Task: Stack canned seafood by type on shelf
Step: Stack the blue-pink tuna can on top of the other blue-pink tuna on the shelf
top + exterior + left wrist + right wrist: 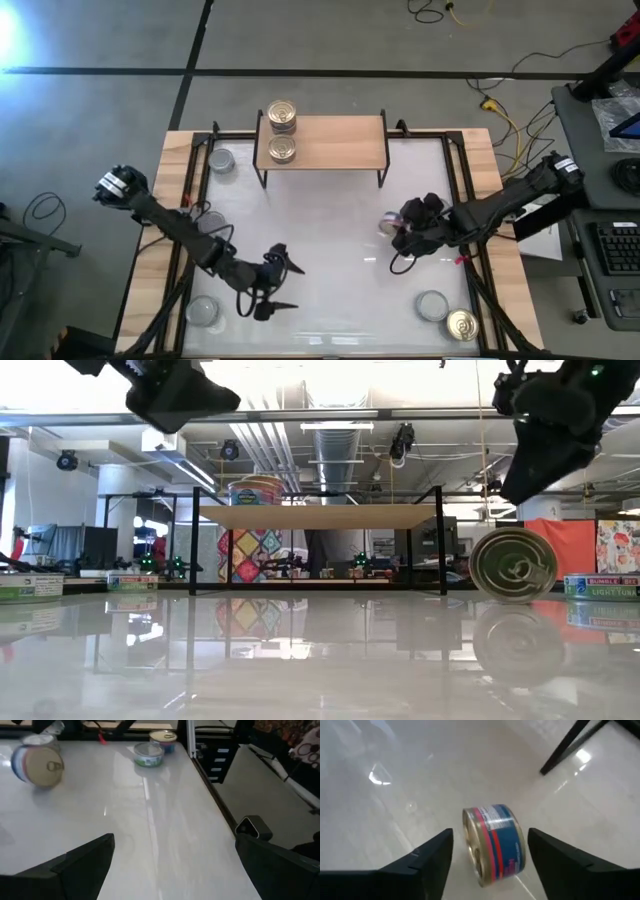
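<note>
The right gripper (pixel 490 857) hangs just above the white table (pixel 320 250) with its two fingers spread apart. Nothing is clamped between them. Right under the gap lies a tin (pixel 495 842) with a blue and red label. It is tipped on its side, so it rests on its round wall like a wheel and could roll away. Its gold lid faces sideways, not up. In the right wrist view the tin sits between the two fingers but does not touch them.

This arm is by far the nearer one. The left gripper (pixel 272 288) waits well off to the side, near the front of the table, its fingers wide open and empty.

Past the tin, farther from the right gripper, stands the shelf (pixel 340 140) with its wooden top. Three gold-lidded tins (pixel 283 133) already sit at its far end, two of them stacked. The table between the tin and the shelf is bare, so I think there is room to move. Two more tins (pixel 447 316) rest near the front edge.
</note>
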Motion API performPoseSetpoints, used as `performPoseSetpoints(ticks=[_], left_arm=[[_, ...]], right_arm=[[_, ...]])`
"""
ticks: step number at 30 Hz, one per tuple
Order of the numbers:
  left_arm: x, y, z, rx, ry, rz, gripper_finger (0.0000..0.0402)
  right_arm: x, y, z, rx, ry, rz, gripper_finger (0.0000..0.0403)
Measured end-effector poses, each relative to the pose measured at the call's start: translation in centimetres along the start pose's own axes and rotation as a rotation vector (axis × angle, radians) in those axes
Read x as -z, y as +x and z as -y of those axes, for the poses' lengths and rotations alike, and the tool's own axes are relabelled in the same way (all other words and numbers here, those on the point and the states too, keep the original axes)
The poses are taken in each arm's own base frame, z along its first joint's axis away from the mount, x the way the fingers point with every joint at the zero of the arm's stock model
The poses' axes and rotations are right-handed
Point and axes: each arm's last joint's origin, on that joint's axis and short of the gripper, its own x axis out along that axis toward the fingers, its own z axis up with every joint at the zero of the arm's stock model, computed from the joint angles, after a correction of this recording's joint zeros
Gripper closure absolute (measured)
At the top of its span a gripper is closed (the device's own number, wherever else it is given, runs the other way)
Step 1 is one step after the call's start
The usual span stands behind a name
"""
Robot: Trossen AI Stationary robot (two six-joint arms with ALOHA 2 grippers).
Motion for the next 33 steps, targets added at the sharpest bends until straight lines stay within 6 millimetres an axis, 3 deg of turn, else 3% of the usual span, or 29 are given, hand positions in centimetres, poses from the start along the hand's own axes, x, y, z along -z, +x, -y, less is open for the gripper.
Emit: performPoseSetpoints(ticks=[6, 11, 19, 26, 33], left_arm=[[0.7, 1.0, 0.4, -0.003, -0.009, -0.031, 0.0002], [0.2, 1.3, 0.7, 0.003, -0.004, -0.019, 0.0002], [-0.8, 1.1, 1.0, 0.014, 0.042, 0.003, 0.0002], [-1.7, 0.1, 1.0, 0.012, 0.074, 0.000, 0.0002], [-2.6, -1.2, 0.6, -0.037, 0.119, 0.023, 0.0002]], right_arm=[[0.3, 0.8, -0.3, 0.016, -0.129, -0.019, 0.0104], [0.6, 2.6, 0.5, 0.039, -0.136, -0.122, 0.0096], [1.3, 5.3, 1.7, -0.021, -0.064, -0.232, 0.0139], [1.2, 6.8, 1.0, -0.211, 0.081, -0.181, 0.0226], [0.1, 7.2, -0.6, -0.498, 0.300, -0.069, 0.0226]])
